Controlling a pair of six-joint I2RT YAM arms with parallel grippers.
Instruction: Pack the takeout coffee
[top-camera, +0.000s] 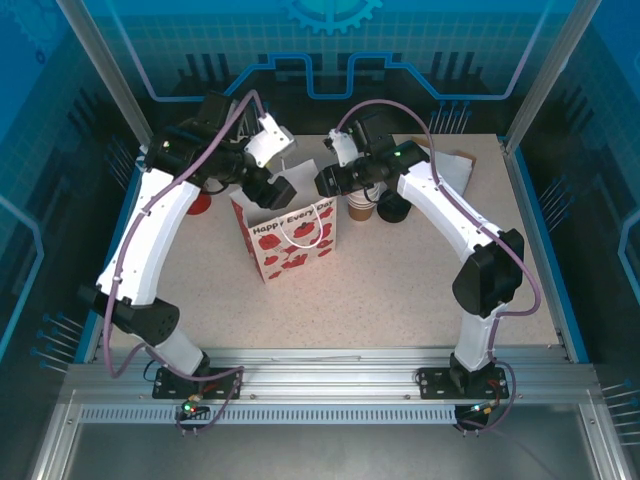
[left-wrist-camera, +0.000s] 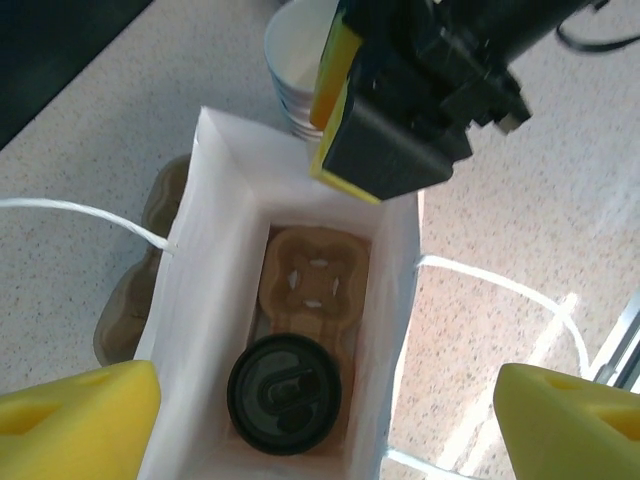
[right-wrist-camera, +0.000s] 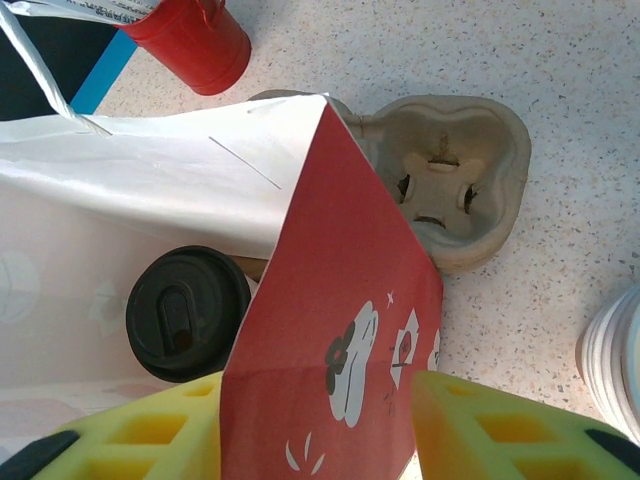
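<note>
Takeout coffee (left-wrist-camera: 283, 392) in the gift bag (left-wrist-camera: 190, 300).
Likely light, squashy: hold its sides under the lid (right-wrist-camera: 187, 312). Left gripper (left-wrist-camera: 325, 420) jaws wide, right gripper (right-wrist-camera: 315, 420) jaws half apart at the bag's edge.

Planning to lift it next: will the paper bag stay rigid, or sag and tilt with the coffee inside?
Probably floppy: the bag is thin paper with creased walls, so a push could buckle it. Likely lopsided: the lidded coffee sits at one end of the carrier.
</note>
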